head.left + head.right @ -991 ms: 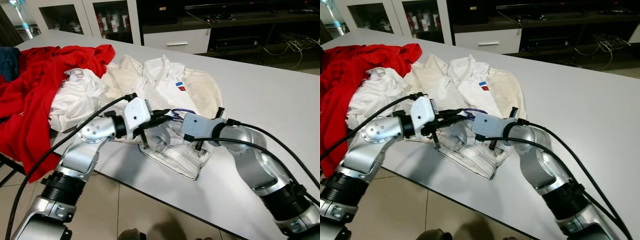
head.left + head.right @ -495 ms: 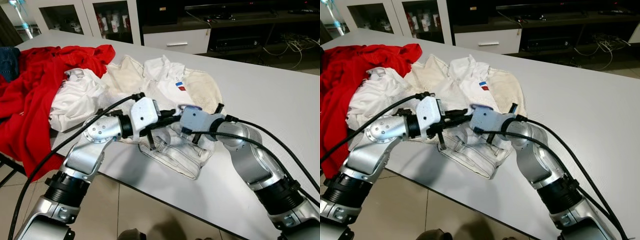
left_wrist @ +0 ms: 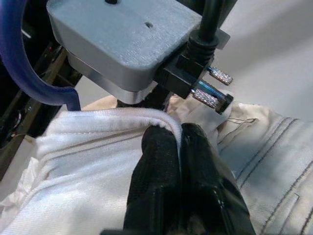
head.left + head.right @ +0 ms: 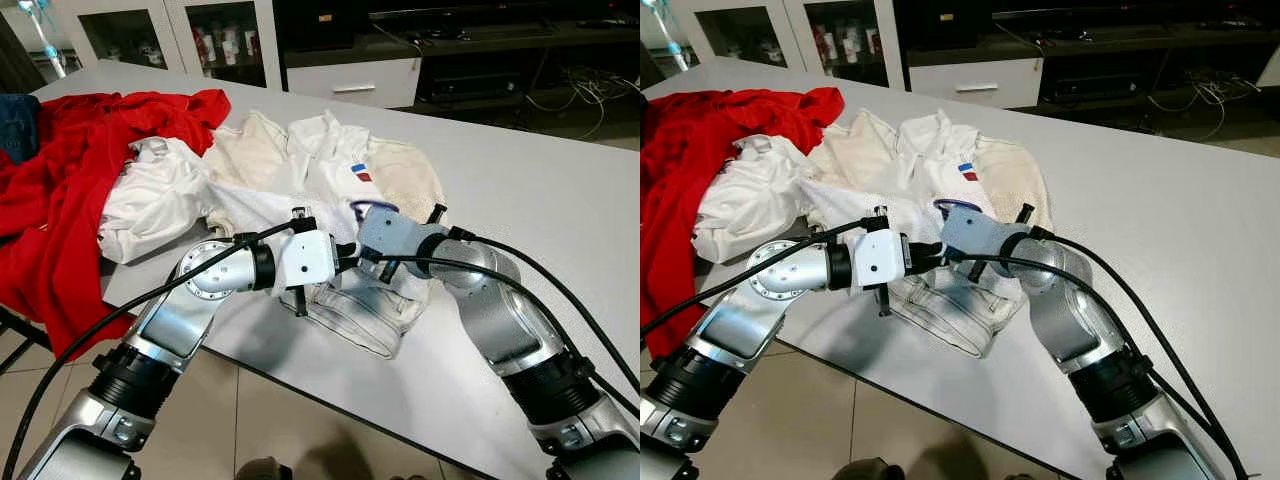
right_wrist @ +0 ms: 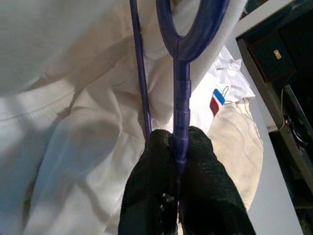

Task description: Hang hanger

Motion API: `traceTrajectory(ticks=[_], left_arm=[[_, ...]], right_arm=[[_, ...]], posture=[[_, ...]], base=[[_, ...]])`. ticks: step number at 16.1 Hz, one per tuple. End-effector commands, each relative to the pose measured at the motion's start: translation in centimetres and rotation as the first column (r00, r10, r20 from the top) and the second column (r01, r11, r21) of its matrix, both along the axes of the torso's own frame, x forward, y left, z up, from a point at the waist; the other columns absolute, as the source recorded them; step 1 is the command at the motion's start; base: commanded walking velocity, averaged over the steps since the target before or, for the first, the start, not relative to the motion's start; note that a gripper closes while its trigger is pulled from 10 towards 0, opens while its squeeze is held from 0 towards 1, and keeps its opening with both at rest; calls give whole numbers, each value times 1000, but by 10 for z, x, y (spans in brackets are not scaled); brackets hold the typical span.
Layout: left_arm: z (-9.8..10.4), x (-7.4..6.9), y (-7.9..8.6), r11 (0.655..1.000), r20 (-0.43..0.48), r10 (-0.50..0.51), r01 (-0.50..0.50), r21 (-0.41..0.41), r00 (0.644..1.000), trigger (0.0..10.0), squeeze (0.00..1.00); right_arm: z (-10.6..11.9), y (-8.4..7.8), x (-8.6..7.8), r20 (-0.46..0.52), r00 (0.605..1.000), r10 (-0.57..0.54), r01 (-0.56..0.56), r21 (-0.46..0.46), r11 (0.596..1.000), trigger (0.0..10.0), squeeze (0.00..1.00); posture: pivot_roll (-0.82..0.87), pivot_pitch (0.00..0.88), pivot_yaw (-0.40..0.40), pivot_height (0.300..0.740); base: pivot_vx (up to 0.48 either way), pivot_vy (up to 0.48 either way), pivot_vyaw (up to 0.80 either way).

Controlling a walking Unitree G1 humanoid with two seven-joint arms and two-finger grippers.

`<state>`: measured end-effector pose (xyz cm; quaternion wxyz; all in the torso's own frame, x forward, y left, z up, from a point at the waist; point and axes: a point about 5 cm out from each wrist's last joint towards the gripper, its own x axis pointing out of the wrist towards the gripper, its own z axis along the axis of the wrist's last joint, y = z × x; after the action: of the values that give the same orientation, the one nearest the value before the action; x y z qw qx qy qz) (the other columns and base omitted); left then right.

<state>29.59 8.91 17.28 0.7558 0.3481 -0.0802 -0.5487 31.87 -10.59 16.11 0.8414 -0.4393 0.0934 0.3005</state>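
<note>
The hanger [image 5: 182, 73] is mostly buried in the white shirt [image 4: 290, 205]; its hook top runs off the right wrist picture's edge. Red cloth [image 4: 60, 190] is cut by the frame's left edge. Bottle labels in the cabinet [image 4: 225, 40] are too small to read.

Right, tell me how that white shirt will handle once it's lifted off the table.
Probably floppy: the white shirt already folds and bunches where the left end effector pinches its edge. It looks thin, so likely light. It may drag on the neighbouring white clothes, and would sag off the blue hanger held by the right end effector.
</note>
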Motion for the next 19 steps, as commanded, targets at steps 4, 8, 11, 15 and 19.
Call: traceTrajectory(ticks=[4, 8, 11, 15, 19], left_arm=[[19, 15, 13, 995, 145, 87, -78, -63, 986, 10000, 1000], [48, 20, 15, 963, 241, 158, -95, -252, 958, 10000, 0], [53, 13, 17, 954, 192, 76, -15, -299, 978, 10000, 0], [69, 13, 48, 954, 162, 105, -53, -295, 981, 10000, 0], [68, 12, 87, 986, 121, 147, -136, -95, 982, 10000, 0]], right_arm=[[9, 0, 2, 34, 999, 3, -5, 45, 999, 10000, 0], [7, -6, 3, 30, 999, -14, 12, 39, 999, 10000, 0], [4, -6, 2, 27, 1000, -16, 15, 35, 999, 10000, 0], [1, -9, 4, 55, 998, -18, 18, -8, 1000, 10000, 0], [4, -5, 6, 123, 992, 15, -8, -54, 998, 10000, 0]], posture=[[146, 1, 60, 740], [146, 1, 59, 740], [148, 0, 57, 740], [152, 0, 54, 740], [161, 0, 48, 740]], base=[[0, 0, 0], [0, 0, 0], [0, 0, 0], [0, 0, 0], [0, 0, 0]])
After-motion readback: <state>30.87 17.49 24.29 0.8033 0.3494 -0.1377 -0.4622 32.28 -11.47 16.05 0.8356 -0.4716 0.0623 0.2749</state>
